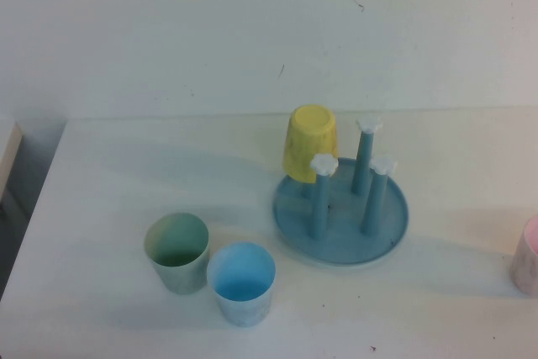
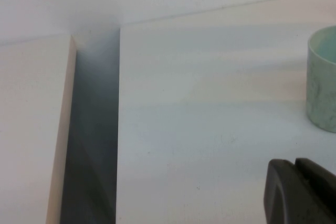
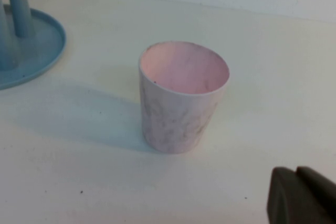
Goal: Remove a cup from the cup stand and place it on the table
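You are looking at a flat white desk (image 1: 118, 182), matte and lightly scuffed, with specks here and there. On it sits the cup stand (image 1: 340, 208): one round, shallow blue plastic dish with a raised rim and four upright blue pegs. Three of the pegs show white flower-shaped caps; the fourth, at the far left of the dish, is covered by the cup (image 1: 309, 142). That cup is a small yellow tumbler of smooth plastic, tapered, without a handle. It hangs upside down on its peg, flat base uppermost, leaning slightly, its mouth down near the dish rim.

You can count four cups in all. Besides the yellow one, a pale green cup (image 1: 177, 251) and a light blue cup (image 1: 242, 282) stand upright on the desk near its front left, just beside each other and apart from the stand. A pink cup (image 3: 181, 96), mottled with grey marks on its wall, stands upright to the right of the stand.

The left gripper (image 2: 302, 192) hovers low over the desk's left part, near the green cup; only a dark corner of it shows, and its fingers are shut on nothing. The right gripper (image 3: 302, 195) sits near the pink cup, and its fingers are also shut on nothing.
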Action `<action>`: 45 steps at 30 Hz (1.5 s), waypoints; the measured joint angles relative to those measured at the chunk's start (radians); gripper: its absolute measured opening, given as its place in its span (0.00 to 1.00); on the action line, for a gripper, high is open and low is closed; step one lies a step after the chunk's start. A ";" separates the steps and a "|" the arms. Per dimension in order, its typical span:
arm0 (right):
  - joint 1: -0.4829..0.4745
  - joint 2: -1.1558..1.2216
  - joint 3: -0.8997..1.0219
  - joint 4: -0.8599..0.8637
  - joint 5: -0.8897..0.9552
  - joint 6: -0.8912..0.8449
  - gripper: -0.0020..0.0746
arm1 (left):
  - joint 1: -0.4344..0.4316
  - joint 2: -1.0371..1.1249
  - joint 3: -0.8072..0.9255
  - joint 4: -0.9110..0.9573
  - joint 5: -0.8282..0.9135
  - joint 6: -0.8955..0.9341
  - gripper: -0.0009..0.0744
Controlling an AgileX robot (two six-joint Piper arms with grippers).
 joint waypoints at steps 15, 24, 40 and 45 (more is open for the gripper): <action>0.000 0.000 0.000 0.000 0.000 0.000 0.02 | 0.000 0.000 0.000 -0.002 0.000 0.000 0.01; 0.000 0.000 0.000 0.000 0.000 -0.002 0.02 | 0.000 0.000 0.000 -0.002 0.000 0.000 0.01; 0.000 0.000 0.000 0.000 0.000 -0.002 0.02 | 0.000 0.000 0.000 -0.025 0.000 0.000 0.01; 0.000 0.000 0.000 0.000 0.000 -0.002 0.02 | 0.000 0.000 0.000 -0.027 0.000 0.000 0.01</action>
